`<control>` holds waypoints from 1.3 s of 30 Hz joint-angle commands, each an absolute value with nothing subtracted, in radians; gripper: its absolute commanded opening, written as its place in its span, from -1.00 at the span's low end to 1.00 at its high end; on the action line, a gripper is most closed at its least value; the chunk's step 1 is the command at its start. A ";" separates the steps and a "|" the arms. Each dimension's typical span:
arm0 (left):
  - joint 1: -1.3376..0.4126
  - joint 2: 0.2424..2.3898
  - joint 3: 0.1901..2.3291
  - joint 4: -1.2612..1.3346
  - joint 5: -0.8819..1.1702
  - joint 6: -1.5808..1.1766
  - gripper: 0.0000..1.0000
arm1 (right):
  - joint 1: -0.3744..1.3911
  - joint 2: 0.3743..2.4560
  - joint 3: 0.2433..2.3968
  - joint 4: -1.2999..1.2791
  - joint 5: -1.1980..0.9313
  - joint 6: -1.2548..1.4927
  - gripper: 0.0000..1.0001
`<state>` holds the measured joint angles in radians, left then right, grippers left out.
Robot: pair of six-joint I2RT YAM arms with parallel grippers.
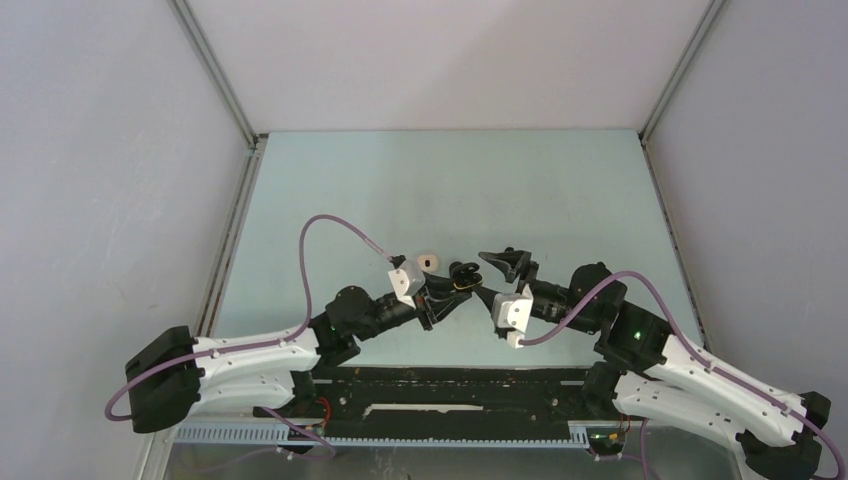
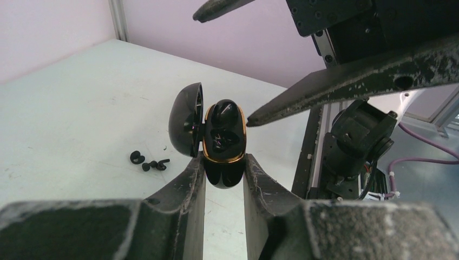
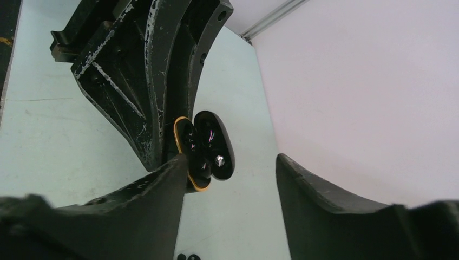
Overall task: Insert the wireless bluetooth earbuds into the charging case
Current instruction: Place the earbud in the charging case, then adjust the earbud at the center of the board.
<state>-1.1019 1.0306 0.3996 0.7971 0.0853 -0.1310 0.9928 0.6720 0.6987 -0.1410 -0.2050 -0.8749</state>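
MID-TABLE: The left pincer [image 1: 452, 287] is clamped on the charging case [image 1: 463, 274], a black pebble w/ a gold rim. It grips the lower body from both sides & holds it up off the pale table [image 1: 450, 190]. The case's lid [image 2: 184, 120] stands open, hinged off to the left in the left wrist view, & the gold-edged face points toward the right arm. A glossy black rounded shape sits in the upper well of that face; whether it's a seated bud can't be told for sure.

The right pincer [image 1: 493, 277] meets the case from the opposite side, its fingers spread apart w/ nothing btwn them. One finger [image 2: 346, 81] has its tip right at the gold rim, touching or a hair off; can't tell which. The other finger [image 2: 216, 8] sits well above, apart from the case.

Loose black earbuds [image 2: 146, 161] lie on the table in a small cluster of two or three pieces. In the left wrist view they're below & left of the held case, apart from both pincers.

A small white item [image 1: 428, 262] rests on the table near the left pincer, on its far-left side in the top view; too small to ID.
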 commanded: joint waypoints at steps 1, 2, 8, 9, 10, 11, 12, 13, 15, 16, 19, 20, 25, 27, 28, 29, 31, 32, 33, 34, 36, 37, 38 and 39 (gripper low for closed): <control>-1.106 1.012 0.401 0.874 0.079 -0.125 -1.00 | 0.996 0.684 0.732 -0.183 -0.224 -0.848 0.38; -1.106 1.014 0.400 0.874 0.078 -0.123 -1.00 | 0.994 0.689 0.748 -0.201 -0.234 -0.838 0.47; -1.106 1.009 0.390 0.877 0.075 -0.123 -1.00 | 0.966 0.738 0.886 -0.436 -0.321 -0.744 0.71; -1.106 1.006 0.388 0.877 0.075 -0.123 -1.00 | 0.957 0.743 0.910 -0.461 -0.322 -0.713 0.72; -1.106 1.004 0.385 0.877 0.074 -0.123 -1.00 | 0.944 0.746 0.929 -0.480 -0.322 -0.692 0.73; -1.106 1.003 0.384 0.877 0.075 -0.123 -1.00 | 0.929 0.748 0.947 -0.494 -0.322 -0.673 0.73; -1.106 1.002 0.382 0.877 0.075 -0.125 -1.00 | 0.911 0.746 0.961 -0.503 -0.325 -0.655 0.73; -1.107 1.002 0.381 0.878 0.075 -0.124 -1.00 | 0.888 0.743 0.971 -0.509 -0.330 -0.640 0.73; -1.106 1.005 0.380 0.877 0.074 -0.129 -1.00 | 0.831 0.736 0.983 -0.519 -0.346 -0.613 0.76; -1.106 1.006 0.380 0.877 0.075 -0.132 -1.00 | 0.796 0.734 0.985 -0.517 -0.352 -0.592 0.84; -1.106 1.011 0.377 0.877 0.074 -0.144 -1.00 | 0.613 0.746 0.984 -0.527 -0.437 -0.499 0.91; -1.106 1.009 0.374 0.877 0.075 -0.150 -1.00 | 0.535 0.759 0.980 -0.533 -0.485 -0.463 0.91; -1.106 0.955 0.345 0.861 0.067 -0.176 -1.00 | 0.186 0.816 0.895 -0.542 -0.652 -0.346 0.87; -1.106 0.923 0.350 0.785 0.068 -0.174 -1.00 | 0.125 0.813 0.850 -0.539 -0.640 -0.338 0.84; -1.106 0.909 0.355 0.749 0.068 -0.170 -1.00 | 0.102 0.809 0.834 -0.548 -0.635 -0.342 0.83; -1.106 0.897 0.360 0.717 0.069 -0.169 -1.00 | 0.076 0.804 0.821 -0.559 -0.642 -0.349 0.80; -1.106 0.871 0.364 0.679 0.074 -0.160 -1.00 | 0.041 0.786 0.792 -0.568 -0.639 -0.352 0.73; -1.106 0.864 0.364 0.666 0.071 -0.156 -1.00 | 0.029 0.775 0.773 -0.561 -0.634 -0.351 0.67; -1.106 0.861 0.369 0.652 0.064 -0.154 -1.00 | 0.023 0.763 0.751 -0.546 -0.619 -0.339 0.57; -1.106 0.863 0.377 0.635 0.059 -0.151 -1.00 | 0.019 0.753 0.724 -0.506 -0.587 -0.300 0.56; -1.106 0.871 0.407 0.593 0.063 -0.144 -1.00 | 0.010 0.737 0.657 -0.406 -0.567 -0.212 0.53; -1.106 0.875 0.426 0.564 0.065 -0.146 -1.00 | 0.009 0.736 0.614 -0.350 -0.581 -0.185 0.51; -1.106 0.877 0.447 0.532 0.068 -0.154 -1.00 | 0.009 0.740 0.604 -0.311 -0.589 -0.173 0.48; -1.106 0.877 0.467 0.499 0.075 -0.165 -1.00 | 0.015 0.755 0.610 -0.287 -0.582 -0.166 0.45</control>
<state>-1.1019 0.8776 0.3691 0.5995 0.0792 -0.1570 0.0154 0.7452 0.6502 -0.4706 -0.5838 -0.2771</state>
